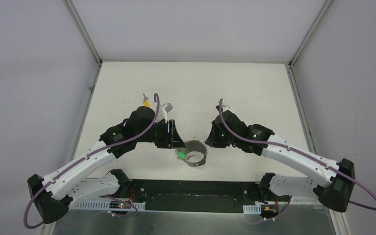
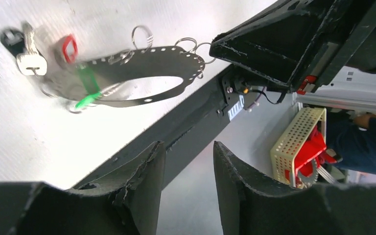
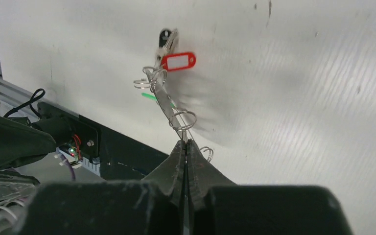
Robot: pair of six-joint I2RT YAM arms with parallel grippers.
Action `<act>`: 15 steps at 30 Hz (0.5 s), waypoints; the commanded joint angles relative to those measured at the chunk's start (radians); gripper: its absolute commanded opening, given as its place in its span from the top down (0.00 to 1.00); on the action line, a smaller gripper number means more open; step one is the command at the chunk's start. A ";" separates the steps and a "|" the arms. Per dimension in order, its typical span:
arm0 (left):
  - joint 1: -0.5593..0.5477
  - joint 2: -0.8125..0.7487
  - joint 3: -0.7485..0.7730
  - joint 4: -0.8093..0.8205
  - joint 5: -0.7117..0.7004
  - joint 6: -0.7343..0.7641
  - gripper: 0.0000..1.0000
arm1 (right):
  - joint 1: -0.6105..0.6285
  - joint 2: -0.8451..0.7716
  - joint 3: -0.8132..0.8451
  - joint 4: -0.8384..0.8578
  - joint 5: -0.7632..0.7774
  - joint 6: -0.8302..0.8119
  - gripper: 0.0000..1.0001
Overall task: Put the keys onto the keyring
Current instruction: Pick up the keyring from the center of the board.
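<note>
The keyring is a thin grey perforated loop held up between the two arms. My right gripper is shut on one end of the keyring; the left wrist view shows it at the loop's right end. A green tag, a red tag and a silver key hang at the keyring's far end. My left gripper is open and empty, just left of the loop. A yellow-tagged silver key lies on the table behind my left arm.
A black rail runs along the table's near edge. Beyond it, off the table, stands a cream perforated basket with red things inside. White walls close in the table on three sides.
</note>
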 commanded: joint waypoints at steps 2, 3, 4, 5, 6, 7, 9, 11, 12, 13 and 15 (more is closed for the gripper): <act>0.006 0.024 0.123 -0.014 -0.091 0.156 0.58 | -0.110 0.078 0.226 -0.048 -0.064 -0.370 1.00; 0.006 0.033 0.147 -0.016 -0.107 0.179 0.57 | -0.134 0.090 0.259 -0.048 -0.098 -0.411 1.00; 0.006 0.042 0.163 -0.017 -0.117 0.202 0.57 | -0.162 0.101 0.291 -0.050 -0.132 -0.465 1.00; 0.006 0.054 0.182 -0.017 -0.129 0.227 0.57 | -0.188 0.115 0.329 -0.050 -0.174 -0.503 1.00; 0.006 0.067 0.202 -0.016 -0.141 0.252 0.57 | -0.215 0.127 0.359 -0.052 -0.207 -0.538 1.00; 0.006 0.083 0.222 -0.016 -0.153 0.288 0.57 | -0.241 0.145 0.385 -0.053 -0.245 -0.576 1.00; 0.006 0.112 0.258 -0.014 -0.174 0.347 0.57 | -0.285 0.172 0.435 -0.056 -0.318 -0.652 1.00; 0.006 0.147 0.288 -0.003 -0.197 0.412 0.57 | -0.315 0.199 0.470 -0.059 -0.396 -0.737 1.00; 0.006 0.161 0.298 0.008 -0.201 0.450 0.57 | -0.323 0.213 0.485 -0.060 -0.422 -0.781 1.00; 0.006 0.174 0.304 0.025 -0.195 0.488 0.57 | -0.330 0.228 0.496 -0.066 -0.445 -0.819 1.00; 0.006 0.196 0.307 0.058 -0.177 0.559 0.58 | -0.346 0.253 0.516 -0.083 -0.495 -0.910 1.00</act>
